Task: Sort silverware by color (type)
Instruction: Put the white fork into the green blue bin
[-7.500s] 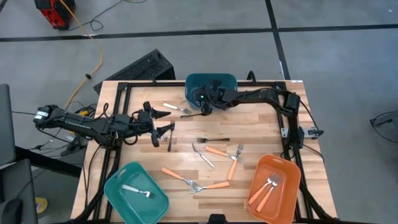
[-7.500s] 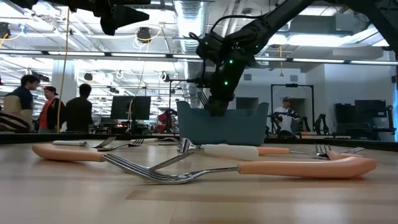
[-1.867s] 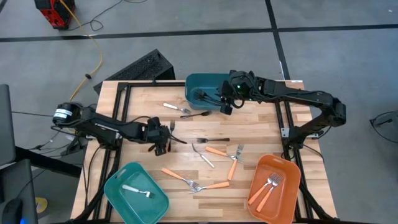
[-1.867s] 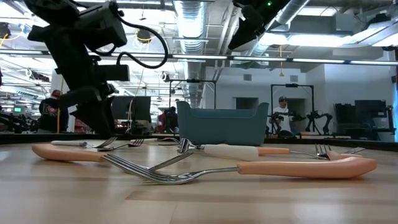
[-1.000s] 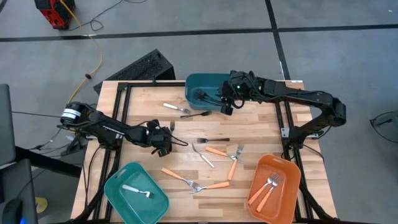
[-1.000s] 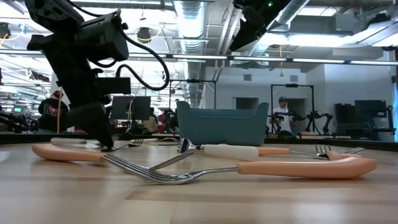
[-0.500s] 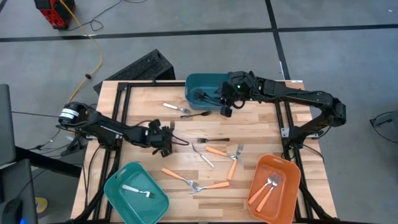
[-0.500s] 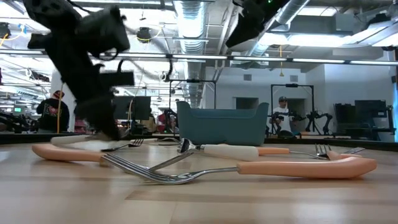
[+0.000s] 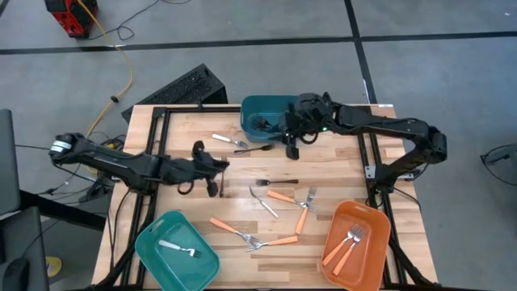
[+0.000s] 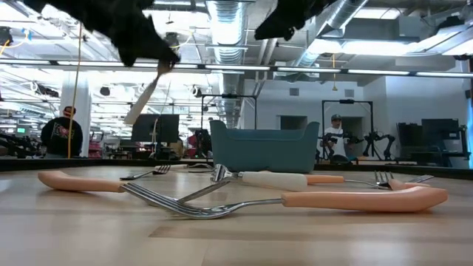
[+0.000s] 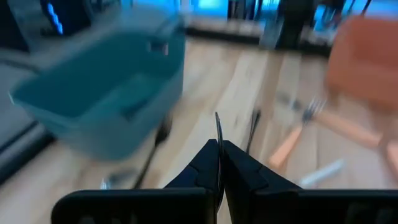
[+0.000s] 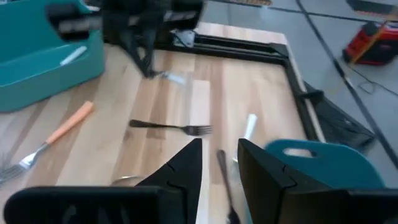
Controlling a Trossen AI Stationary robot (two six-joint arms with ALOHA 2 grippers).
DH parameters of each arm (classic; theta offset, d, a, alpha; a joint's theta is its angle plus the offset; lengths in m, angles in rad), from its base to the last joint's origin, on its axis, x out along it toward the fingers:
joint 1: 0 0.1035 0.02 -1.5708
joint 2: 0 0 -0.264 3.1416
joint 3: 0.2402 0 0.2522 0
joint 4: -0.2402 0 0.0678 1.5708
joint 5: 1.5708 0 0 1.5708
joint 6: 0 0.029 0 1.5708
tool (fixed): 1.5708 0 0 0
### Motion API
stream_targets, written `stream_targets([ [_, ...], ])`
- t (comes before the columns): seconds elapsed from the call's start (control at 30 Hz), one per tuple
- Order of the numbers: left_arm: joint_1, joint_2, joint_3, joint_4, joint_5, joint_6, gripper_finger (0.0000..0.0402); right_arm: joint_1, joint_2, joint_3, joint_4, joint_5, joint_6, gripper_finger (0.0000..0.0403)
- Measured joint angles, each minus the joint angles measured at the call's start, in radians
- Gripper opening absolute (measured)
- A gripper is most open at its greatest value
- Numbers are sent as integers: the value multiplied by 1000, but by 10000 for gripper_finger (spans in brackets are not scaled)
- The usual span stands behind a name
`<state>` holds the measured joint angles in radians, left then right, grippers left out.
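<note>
My left gripper (image 9: 214, 168) hangs above the table's left middle, shut on a pale utensil (image 10: 144, 100) that also shows edge-on in the left wrist view (image 11: 217, 124). My right gripper (image 9: 291, 142) hovers open at the near rim of the dark teal bin (image 9: 260, 107). A dark spoon (image 12: 222, 163) lying on the table shows between its fingers, untouched. More silverware lies flat mid-table: a dark fork (image 9: 275, 182), a silver fork (image 9: 262, 200), orange-handled forks (image 9: 283, 196) (image 9: 230, 230) and a white-handled piece (image 9: 222, 139). My left gripper pinches the pale utensil between its two shut fingers at its upper end (image 10: 161, 70); the fingers hide whether that end is the head or the handle. The utensil hangs slanted below the fingers, clear of the table, its free end (image 10: 131, 117) lowest.
A light teal bin (image 9: 153, 242) with a white fork stands at the near left. An orange bin (image 9: 373, 242) with orange-handled forks stands at the near right. The dark teal bin at the far middle holds dark utensils. People stand in the room beyond the table.
My left gripper has shut on the pale utensil down at the table, then risen and drawn a little toward the far edge. The utensil has come up with it and now hangs clear of the wood.
</note>
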<state>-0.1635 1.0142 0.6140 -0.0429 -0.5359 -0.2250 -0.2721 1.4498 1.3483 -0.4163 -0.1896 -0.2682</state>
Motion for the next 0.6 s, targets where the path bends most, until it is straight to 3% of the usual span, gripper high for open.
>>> stream_targets([
  [0.43,0,-179,2,276,133,192,0,106,186,0,292,-26,-43,129],
  [0.6,0,-184,2,355,191,231,0,149,227,0,425,-25,-105,165],
])
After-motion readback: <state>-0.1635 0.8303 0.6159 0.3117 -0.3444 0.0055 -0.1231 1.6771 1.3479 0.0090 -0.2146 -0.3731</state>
